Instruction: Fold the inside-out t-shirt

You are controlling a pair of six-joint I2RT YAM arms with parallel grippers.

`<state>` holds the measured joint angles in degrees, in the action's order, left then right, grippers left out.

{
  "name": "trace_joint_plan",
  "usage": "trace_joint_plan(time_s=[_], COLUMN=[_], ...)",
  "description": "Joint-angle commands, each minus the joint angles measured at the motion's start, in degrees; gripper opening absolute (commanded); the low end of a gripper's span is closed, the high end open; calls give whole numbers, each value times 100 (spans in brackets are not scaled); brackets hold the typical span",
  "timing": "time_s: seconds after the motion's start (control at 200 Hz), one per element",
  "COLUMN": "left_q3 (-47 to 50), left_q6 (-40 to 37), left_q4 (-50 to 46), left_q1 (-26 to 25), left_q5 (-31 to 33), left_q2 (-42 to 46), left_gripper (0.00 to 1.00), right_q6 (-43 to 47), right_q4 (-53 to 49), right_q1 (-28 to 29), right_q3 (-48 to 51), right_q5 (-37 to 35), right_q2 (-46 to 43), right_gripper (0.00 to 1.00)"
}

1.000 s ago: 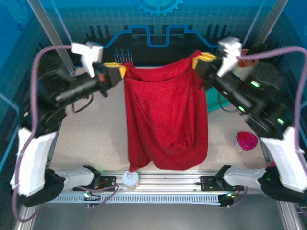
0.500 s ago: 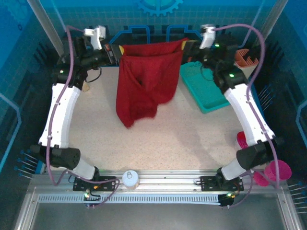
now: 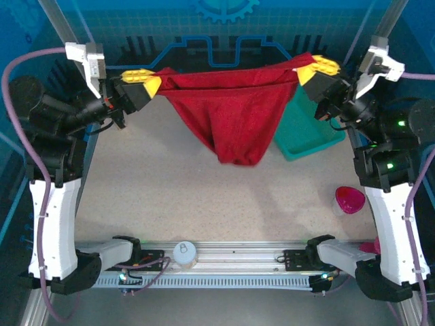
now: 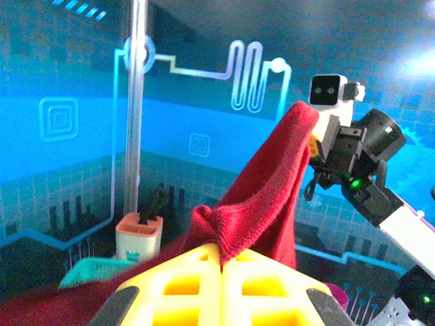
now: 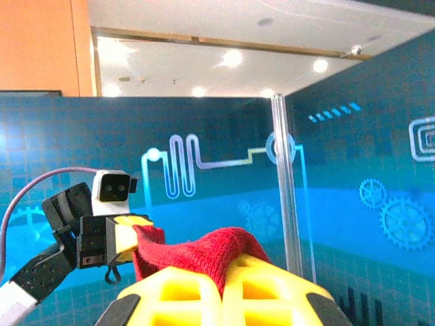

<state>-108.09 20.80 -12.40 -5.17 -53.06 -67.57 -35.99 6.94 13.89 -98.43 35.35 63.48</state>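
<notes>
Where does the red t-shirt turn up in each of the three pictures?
Top view: t-shirt stretched across upper middle, between left gripper and right gripper.
Left wrist: t-shirt runs from bottom centre to upper right.
Right wrist: t-shirt at bottom centre, running left.
Shared landmark: yellow fingers pinching each end.

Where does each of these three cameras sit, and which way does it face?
Top external: above and behind the arms, looking down at the table; both arms show, left gripper and right gripper stretching the t-shirt.
Left wrist: on the left arm, facing the right arm; its own yellow fingers pinch cloth.
Right wrist: on the right arm, facing the left arm over its own fingers.
Shared: both wrist views show the t-shirt's stretched edge.
</notes>
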Motion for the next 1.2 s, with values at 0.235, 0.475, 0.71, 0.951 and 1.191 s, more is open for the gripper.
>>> trace_joint_plan(time_s=[0.235,0.475,0.71,0.951,1.191], left_q3=[-948,-1304,-1492,-1043,-546], left_q6=[-479,-735,-1220,-1223,-775], left_q4=[-1312,-1768,-1894,-1936,-1367], left_q1=[214,315,346,438,438], left_q5=[3360,2959,3177,3194,1620], left_q2=[-1082,-2093,-1739,-635,20], left_gripper=[0,0,0,0,0], right_q6=[968,1091,1177,1501,1395], right_q4=[-2124,-1909,-1954,-1822,-1652], right_q1=[35,35,36,168,216], right_q3=[-1409,-1650,-1801,-649,-61], right_q5=[-3342,-2904,-2925,-3264,-1577], right_q2=[1528,2651,2355,738,-429], right_gripper=[0,0,0,0,0])
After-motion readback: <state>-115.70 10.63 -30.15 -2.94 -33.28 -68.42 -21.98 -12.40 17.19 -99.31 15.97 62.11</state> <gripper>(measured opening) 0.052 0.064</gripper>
